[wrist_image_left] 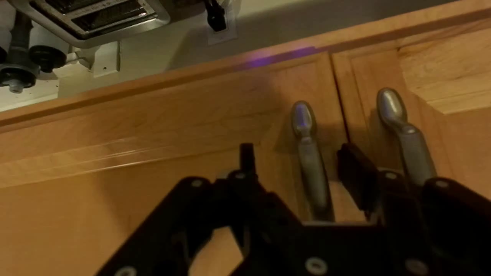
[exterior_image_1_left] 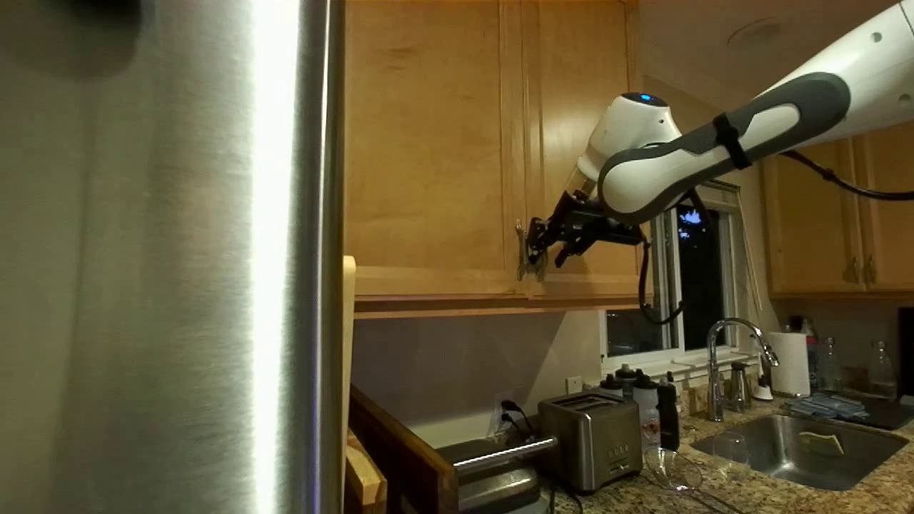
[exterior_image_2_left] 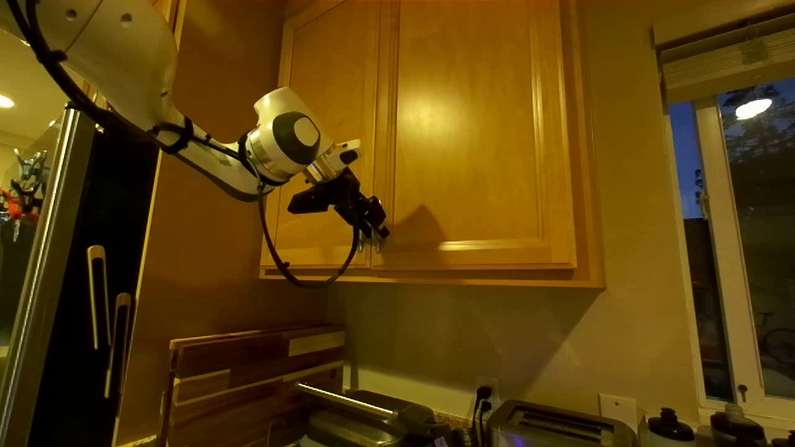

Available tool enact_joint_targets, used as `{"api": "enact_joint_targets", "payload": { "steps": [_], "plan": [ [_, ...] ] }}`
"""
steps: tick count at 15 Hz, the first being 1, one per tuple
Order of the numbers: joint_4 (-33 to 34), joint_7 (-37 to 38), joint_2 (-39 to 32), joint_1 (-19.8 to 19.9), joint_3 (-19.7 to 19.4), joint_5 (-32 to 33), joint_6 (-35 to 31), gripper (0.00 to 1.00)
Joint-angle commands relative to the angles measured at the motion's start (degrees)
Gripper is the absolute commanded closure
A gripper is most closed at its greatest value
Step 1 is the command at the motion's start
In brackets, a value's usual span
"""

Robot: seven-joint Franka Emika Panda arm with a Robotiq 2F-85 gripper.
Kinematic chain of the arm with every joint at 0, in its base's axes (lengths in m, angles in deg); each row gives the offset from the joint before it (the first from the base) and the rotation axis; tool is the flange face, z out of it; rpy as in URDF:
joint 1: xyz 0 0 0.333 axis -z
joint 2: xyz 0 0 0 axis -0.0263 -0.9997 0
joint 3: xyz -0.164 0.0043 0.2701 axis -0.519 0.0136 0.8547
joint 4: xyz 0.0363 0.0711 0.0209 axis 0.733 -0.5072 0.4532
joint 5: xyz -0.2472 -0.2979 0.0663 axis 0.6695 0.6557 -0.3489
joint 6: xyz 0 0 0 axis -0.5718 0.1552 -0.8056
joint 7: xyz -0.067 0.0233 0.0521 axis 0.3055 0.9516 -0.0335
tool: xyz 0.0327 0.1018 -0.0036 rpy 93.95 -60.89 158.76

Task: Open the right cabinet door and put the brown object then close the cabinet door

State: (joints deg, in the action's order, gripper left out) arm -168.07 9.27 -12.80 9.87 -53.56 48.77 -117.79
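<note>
Jaws spread wide, metal handle (wrist_image_left: pixel 313 172) of right cabinet door (exterior_image_2_left: pixel 472 143) between them, contact unclear

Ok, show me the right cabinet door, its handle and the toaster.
Right cabinet door (exterior_image_2_left: pixel 475 133), in an exterior view: panel centre.
Its handle (wrist_image_left: pixel 312 163), in the wrist view: metal bar.
Toaster (exterior_image_1_left: pixel 601 441), in an exterior view: steel body.

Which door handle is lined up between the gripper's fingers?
The handle on the right cabinet door: in the wrist view it shows between the open fingers, while the neighbouring handle sits outside them.
</note>
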Motion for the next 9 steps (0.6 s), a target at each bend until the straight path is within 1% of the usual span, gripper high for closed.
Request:
{"api": "enact_joint_targets", "payload": {
  "steps": [1,3,4,7,8,9],
  "plan": [
    [-0.02,0.34,0.76,0.52,-0.07,0.41,-1.59,0.73],
    [0.13,-1.46,0.22,-0.25,-0.19,-0.16,-1.75,0.86],
    [0.1,-2.63,0.12,-0.71,-0.22,-0.41,-1.6,0.9],
    [-0.39,-7.04,0.27,-1.3,-0.57,-0.82,-0.42,0.93],
    [-0.88,-8.59,0.64,-1.53,-0.71,-0.88,-0.06,0.9],
    [-1.29,-9.94,0.95,-1.8,-0.86,-1.1,0.22,0.9]
  ]
}}
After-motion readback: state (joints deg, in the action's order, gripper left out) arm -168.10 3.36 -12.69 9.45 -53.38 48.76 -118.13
